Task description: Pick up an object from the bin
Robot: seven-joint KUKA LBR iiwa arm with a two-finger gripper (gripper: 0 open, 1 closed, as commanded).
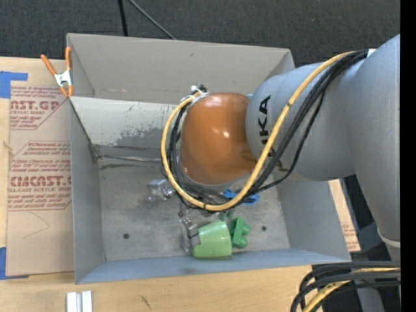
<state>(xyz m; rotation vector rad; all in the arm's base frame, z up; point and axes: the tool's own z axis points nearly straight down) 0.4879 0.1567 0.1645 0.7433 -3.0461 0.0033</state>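
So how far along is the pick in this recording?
Roughly midway. Done: the end effector sits low in the bin, right beside a light green cup that lies on its side near the front wall. In hand: nothing that I can confirm, as the cup rests on the bin floor. Left: securing the cup, if that is not yet done, and the whole lift out.

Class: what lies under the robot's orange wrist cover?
A blue thing's edge peeks out beneath the orange cover; its rest is covered. A green cup lies nearby.
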